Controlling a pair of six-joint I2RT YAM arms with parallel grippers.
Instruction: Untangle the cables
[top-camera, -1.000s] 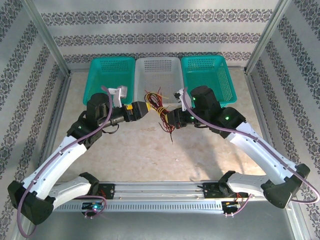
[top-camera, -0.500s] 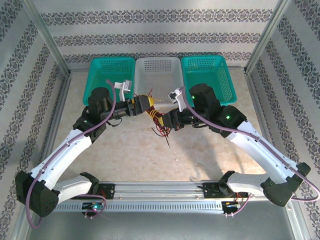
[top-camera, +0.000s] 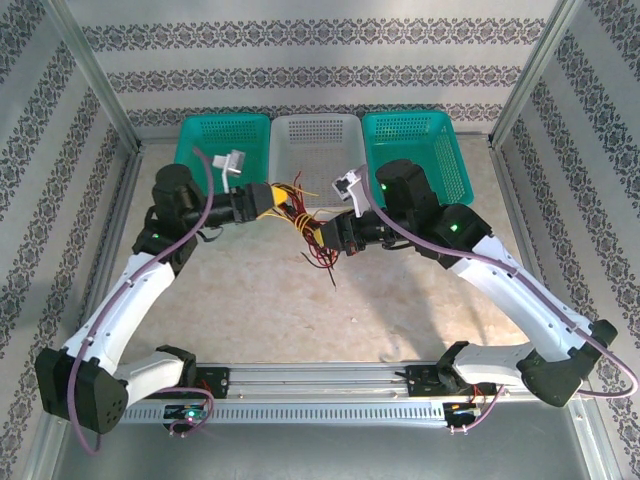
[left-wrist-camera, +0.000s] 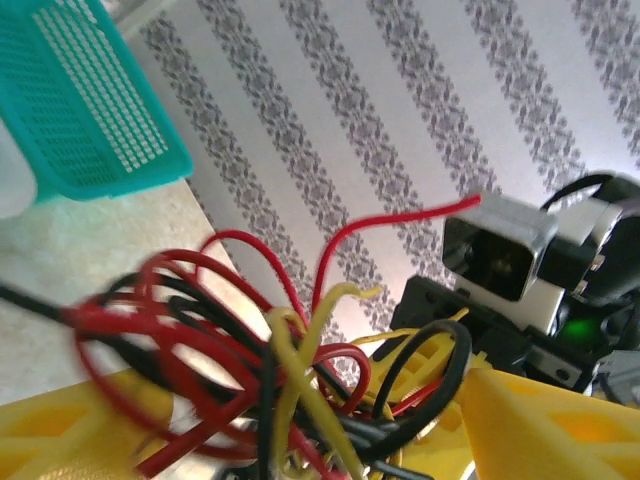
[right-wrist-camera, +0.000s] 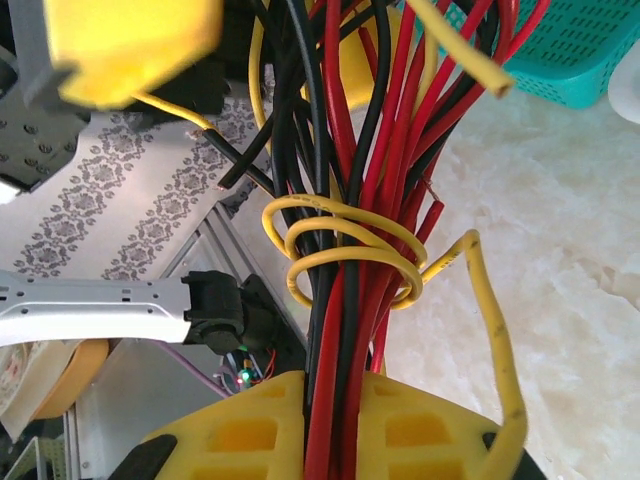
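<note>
The cables (top-camera: 308, 228) are thin red, black and yellow wires in one knotted bunch. They hang just in front of the white basket (top-camera: 315, 118), strung between the two claws, with a few loose red ends trailing toward the near side.

Far to the left of the white basket, a side wall (top-camera: 40, 200) papered in pale stripes with grey ornamental bands meets a bare metal post (top-camera: 92, 75). A teal basket (top-camera: 225, 119) stands against the white basket's left side.

In front of the white basket's left corner, the left claw (top-camera: 272, 200) has its yellow fingers (left-wrist-camera: 80, 430) spread wide. Red loops, black strands and a yellow one lie in the gap between them.

The tabletop (top-camera: 260, 310) in front of the white basket is a pale beige surface with a marbled look. A metal rail (top-camera: 320, 385) runs along its near edge.

In front of the white basket's right corner, the right claw (top-camera: 322, 232) is pressed together on a straight sheaf of red and black wires. The right wrist view shows a yellow wire coiled several times around that sheaf, just past the fingertips.

A second teal basket (top-camera: 415, 114) stands against the white basket's right side. Behind all three runs the back wall (top-camera: 300, 60), papered with the same banded pattern.
</note>
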